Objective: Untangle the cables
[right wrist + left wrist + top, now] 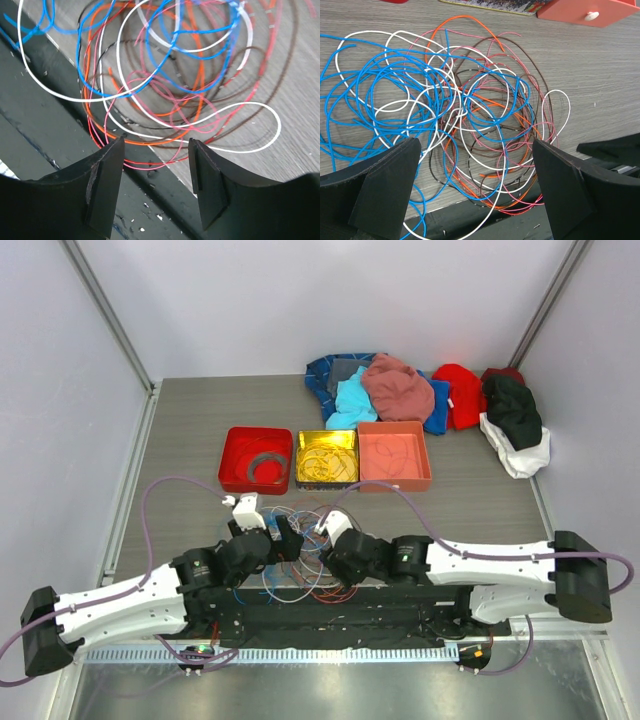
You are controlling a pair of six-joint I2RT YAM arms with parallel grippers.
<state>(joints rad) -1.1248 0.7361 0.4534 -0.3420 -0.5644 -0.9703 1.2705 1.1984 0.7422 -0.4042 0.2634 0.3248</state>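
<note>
The cables [300,562] lie in one loose tangle on the table's near side, between my two grippers. In the left wrist view the cables [470,110] show blue, white, orange, pink and brown loops crossing each other, some hanging over the dark base plate. My left gripper [283,540] [476,150] hangs just above the tangle's near part, wide open with nothing held. My right gripper [326,546] [157,140] is partly open above the pink, red and orange loops of the cables [165,90] at the table's near edge, holding nothing.
Three square trays stand in a row behind the tangle: a red tray [228,455] with a grey loop, a yellow tray [301,468] with thin wires, a salmon tray [424,455] with a thin wire. A heap of clothes [420,390] lies at the back. The black base plate [330,615] borders the near edge.
</note>
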